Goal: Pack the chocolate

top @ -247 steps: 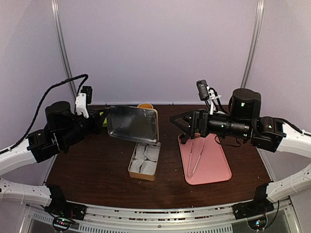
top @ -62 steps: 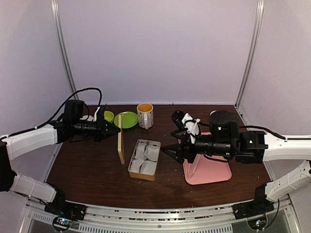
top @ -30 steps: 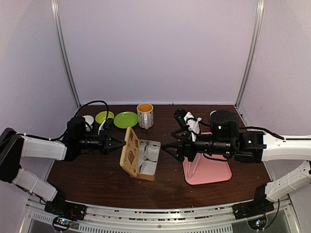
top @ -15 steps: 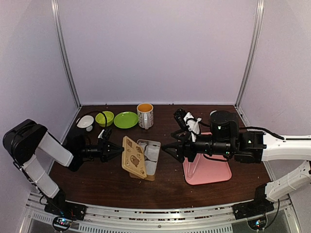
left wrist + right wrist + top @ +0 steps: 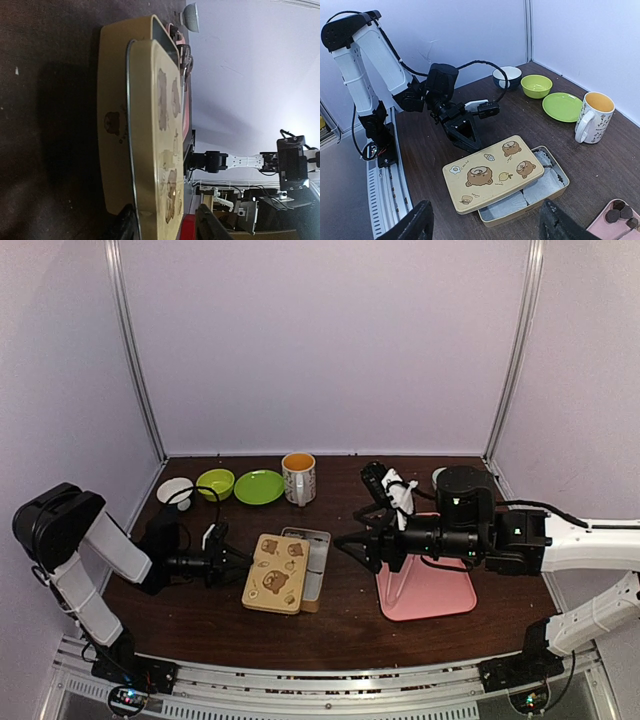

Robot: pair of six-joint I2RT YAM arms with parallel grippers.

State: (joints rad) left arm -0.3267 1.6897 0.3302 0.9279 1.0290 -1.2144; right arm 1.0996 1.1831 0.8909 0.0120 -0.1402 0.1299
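Right wrist view: we spot tiny dark brown chocolate lumps (image 5: 620,211) on pink plastic tray (image 5: 600,228). Tan bear-printed lid (image 5: 492,172) askew over paper-lined tin (image 5: 547,187), covering most. Left gripper (image 5: 469,142) fingers apart beside lid; right gripper (image 5: 487,215) spread wide, empty.

dark table (image 5: 400,635) with tin (image 5: 280,575), pink tray (image 5: 440,592)

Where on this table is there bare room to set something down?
Bare wood runs along the near edge, in front of the tin and pink tray. A smaller patch lies between the mug and the right gripper. The back left is crowded: white bowl, green bowl, green plate.
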